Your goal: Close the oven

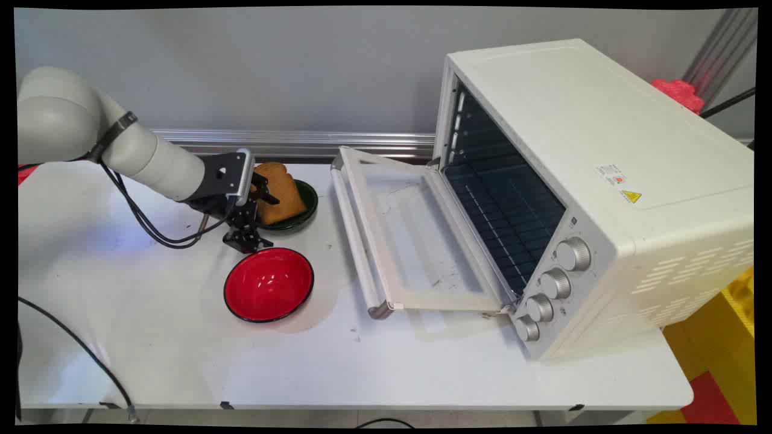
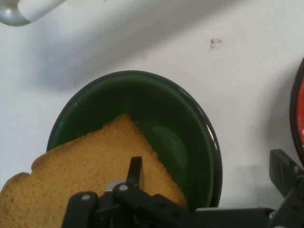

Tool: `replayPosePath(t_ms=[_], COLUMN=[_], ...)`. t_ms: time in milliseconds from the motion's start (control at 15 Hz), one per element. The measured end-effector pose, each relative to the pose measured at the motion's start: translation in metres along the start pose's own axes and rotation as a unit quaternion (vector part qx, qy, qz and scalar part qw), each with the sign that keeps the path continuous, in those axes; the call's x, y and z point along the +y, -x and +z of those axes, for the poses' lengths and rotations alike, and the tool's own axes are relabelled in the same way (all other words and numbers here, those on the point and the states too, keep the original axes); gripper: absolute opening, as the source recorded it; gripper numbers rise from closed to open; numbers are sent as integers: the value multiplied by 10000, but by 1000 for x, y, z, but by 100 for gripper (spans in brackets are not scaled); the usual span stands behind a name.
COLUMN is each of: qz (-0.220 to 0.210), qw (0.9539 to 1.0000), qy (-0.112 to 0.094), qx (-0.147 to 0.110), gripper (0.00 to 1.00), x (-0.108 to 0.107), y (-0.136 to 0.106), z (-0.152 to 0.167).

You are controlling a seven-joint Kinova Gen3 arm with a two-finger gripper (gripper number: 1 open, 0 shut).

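Hand view is showing the claw hanging over the green bowl, one finger pressing the bread slice leaning there, the other well apart, so it is seemingly released, the red bowl sitting just beside on the tabletop

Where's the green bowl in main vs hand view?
Main view: green bowl is left of centre, behind the red bowl, left of the open oven door, partly hidden by the toast and the hand.
Hand view: green bowl fills the centre, toast leaning over its lower left rim.
Shared landmark: the red bowl, at the hand view's right edge.
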Motion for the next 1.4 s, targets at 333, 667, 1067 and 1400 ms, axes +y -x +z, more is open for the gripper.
replayPosePath(t_ms=[333, 667, 1067, 1400], qz=[44, -29, -309, -748], qw=[10000, 9999, 9992, 9956], qy=[37, 71, 165, 425], qx=[69, 139, 194, 370], gripper=[100, 100, 100, 100], x=[-10, -27, -49, -53], y=[-3, -12, -30, -47], z=[-15, -44, -82, -99])
